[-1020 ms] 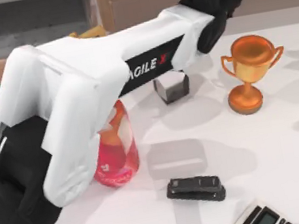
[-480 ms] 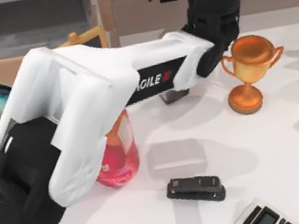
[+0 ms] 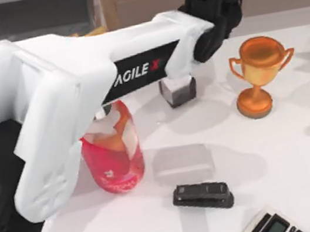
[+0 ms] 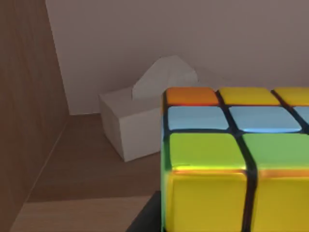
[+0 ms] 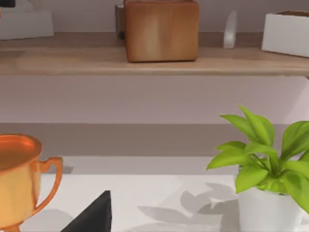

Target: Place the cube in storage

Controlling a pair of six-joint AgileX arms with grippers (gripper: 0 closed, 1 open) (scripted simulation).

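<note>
Trophy [image 3: 257, 75], stapler [image 3: 203, 195], calculator [image 3: 269, 228], red bottle [image 3: 114, 158] on table [image 3: 293, 158].

A: What sort of place is this?

B: It looks like a home office or study. On the white worktop [image 3: 279, 148] lie a black stapler [image 3: 203, 195] and a calculator [image 3: 269, 227], plain desk gear.

A: And the homely side?

B: A copper trophy [image 3: 259, 75] stands on the worktop, and a potted plant [image 5: 267, 169] in a white pot is near it. Behind runs a wooden shelf [image 5: 145, 60] against a pale wall, carrying a wooden box [image 5: 161, 30] and a white tissue box [image 4: 130, 118].
</note>
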